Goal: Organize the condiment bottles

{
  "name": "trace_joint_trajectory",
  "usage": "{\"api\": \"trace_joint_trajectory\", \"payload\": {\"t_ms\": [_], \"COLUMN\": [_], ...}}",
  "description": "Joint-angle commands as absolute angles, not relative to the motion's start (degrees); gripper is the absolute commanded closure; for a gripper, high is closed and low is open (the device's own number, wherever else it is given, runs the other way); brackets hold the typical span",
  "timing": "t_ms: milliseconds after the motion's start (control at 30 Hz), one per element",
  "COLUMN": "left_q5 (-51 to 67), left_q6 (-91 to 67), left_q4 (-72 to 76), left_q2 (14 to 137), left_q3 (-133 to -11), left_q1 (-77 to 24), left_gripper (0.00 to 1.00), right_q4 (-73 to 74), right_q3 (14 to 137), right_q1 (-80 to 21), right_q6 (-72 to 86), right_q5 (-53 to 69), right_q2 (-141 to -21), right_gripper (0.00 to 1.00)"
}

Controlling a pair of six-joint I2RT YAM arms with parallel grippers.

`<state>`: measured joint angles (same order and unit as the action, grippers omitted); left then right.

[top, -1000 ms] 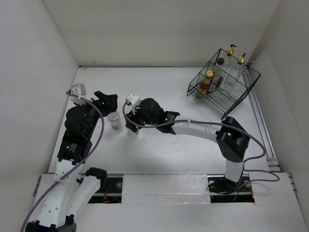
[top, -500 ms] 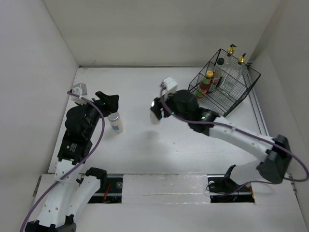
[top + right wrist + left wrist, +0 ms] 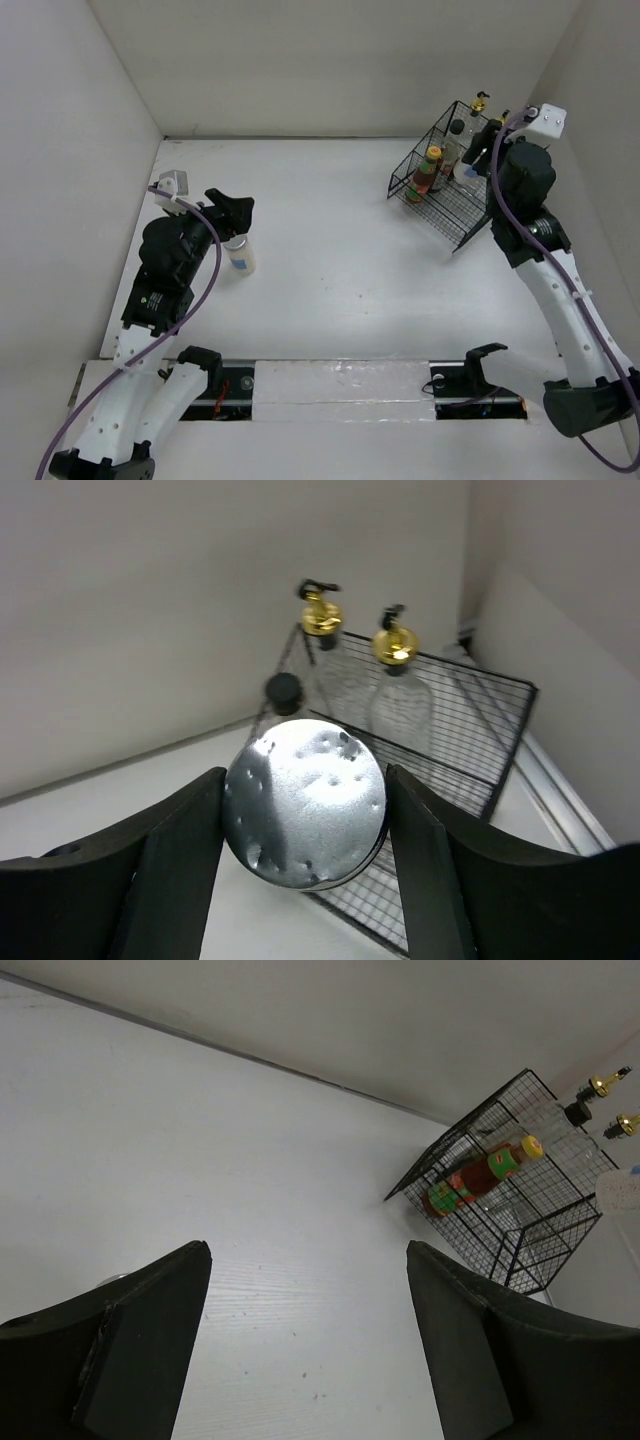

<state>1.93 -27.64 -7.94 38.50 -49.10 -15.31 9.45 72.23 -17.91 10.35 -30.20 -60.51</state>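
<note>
gripping a short white bottle, right hand now above the basket, off mid-table

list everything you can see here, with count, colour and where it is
basket: one, black wire, far right of the table
glass bottles: two, clear with gold pourers, back of the basket
black-capped bottle: one, in the basket
yellow-capped bottle: one, green and red label, front of the basket
loose white bottle: one, on the table's left side
held white bottle: one, silver top, above the basket
table: one, white
left gripper: black, open, beside the loose white bottle
right gripper: black, shut on the held white bottle
</note>
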Motion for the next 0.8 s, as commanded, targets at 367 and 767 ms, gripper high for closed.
{"api": "trace_joint_trajectory", "payload": {"t_ms": [367,767], "left_q5": [3.9,3.9], "left_q6": [-26.5,-26.5], "left_q4": [-4.5,-4.5], "left_q2": [40.3,40.8], "left_q3": [-49.2,-49.2], "left_q1": [-15.5,-15.5], "left_gripper": [0.25,0.25], "right_q4": [-3.0,-12.7], "right_q3": [68.4,63.1], "right_q1": [-1.0,-1.0], "right_q6": [16.7,16.1], "right_q5": [-26.1,-25.5], "right_q2": [-64.8,-71.7], "right_gripper": [0.54,0.55]}}
